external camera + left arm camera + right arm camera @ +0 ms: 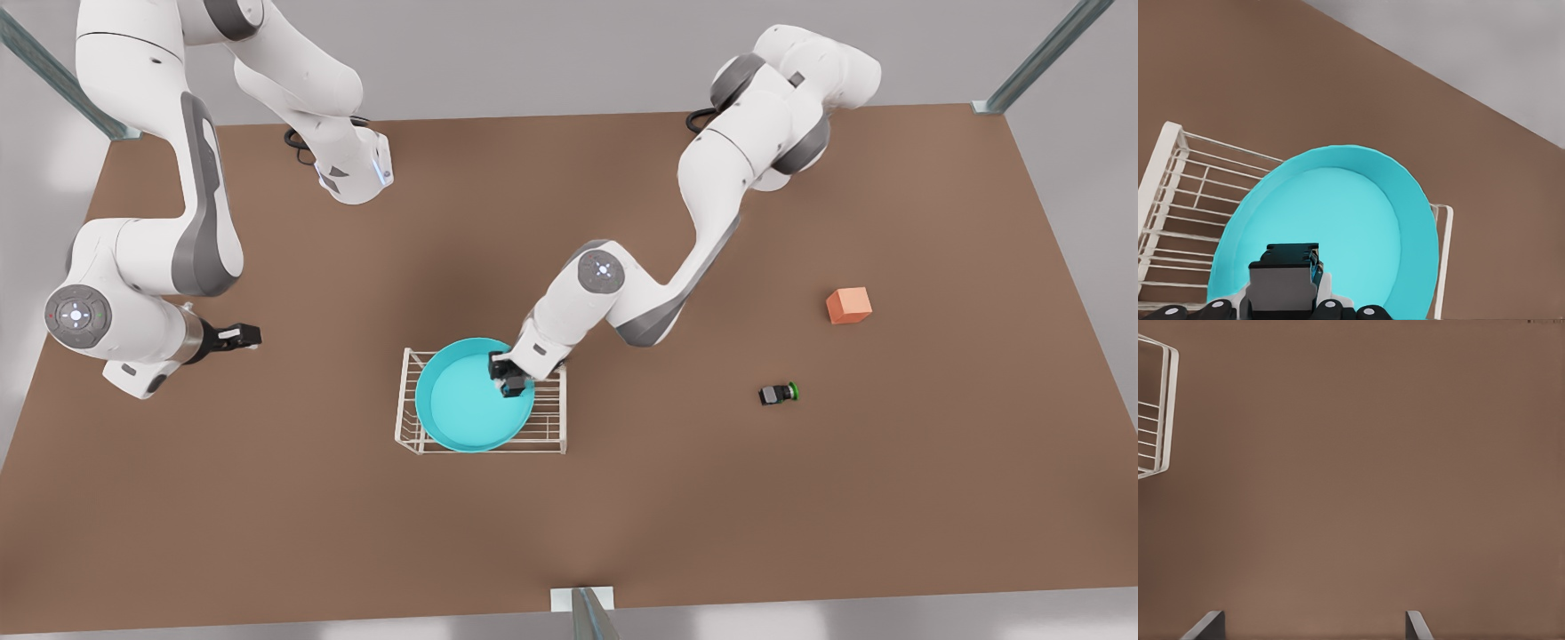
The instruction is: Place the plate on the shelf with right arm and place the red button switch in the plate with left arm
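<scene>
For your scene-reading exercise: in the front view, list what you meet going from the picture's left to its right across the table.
Right hand → shelf bearing the plate → left hand over the plate → green-capped switch → orange cube.

Arm links: glossy white, rounded, multi-jointed.
Joint covers: grey, inset along elbows and forearms.
Joint end caps: grey discs with white centre mark and small red and green dots.
Base cables: black, looped near the table's far edge.
Left gripper (509, 380): black, two-finger, on white wrist flange; round silver-grey screw heads beside grey housing in left wrist view.
Right gripper (250, 334): black, two-finger, white label patch on body.
</scene>
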Available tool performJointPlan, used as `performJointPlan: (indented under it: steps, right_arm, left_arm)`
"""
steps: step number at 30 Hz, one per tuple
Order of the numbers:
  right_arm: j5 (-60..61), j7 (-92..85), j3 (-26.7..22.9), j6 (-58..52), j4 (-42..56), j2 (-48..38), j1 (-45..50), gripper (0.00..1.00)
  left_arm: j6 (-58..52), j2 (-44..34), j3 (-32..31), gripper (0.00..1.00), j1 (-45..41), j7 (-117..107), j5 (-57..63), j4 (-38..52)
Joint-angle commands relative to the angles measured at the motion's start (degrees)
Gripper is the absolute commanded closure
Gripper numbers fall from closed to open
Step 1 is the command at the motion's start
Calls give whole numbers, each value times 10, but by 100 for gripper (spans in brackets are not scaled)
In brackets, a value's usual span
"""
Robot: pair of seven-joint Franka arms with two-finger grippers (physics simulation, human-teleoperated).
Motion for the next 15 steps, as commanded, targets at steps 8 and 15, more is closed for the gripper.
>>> performJointPlan:
  steps: [8,15]
  right_arm:
    - [-2,-6,0,0,0,-1,1,0]
    - [-2,-6,0,0,0,-1,1,0]
  left_arm:
    - [115,14,11,0,-21,-227,38,-7]
    - [-364,-231,-22,0,305,328,50,-258]
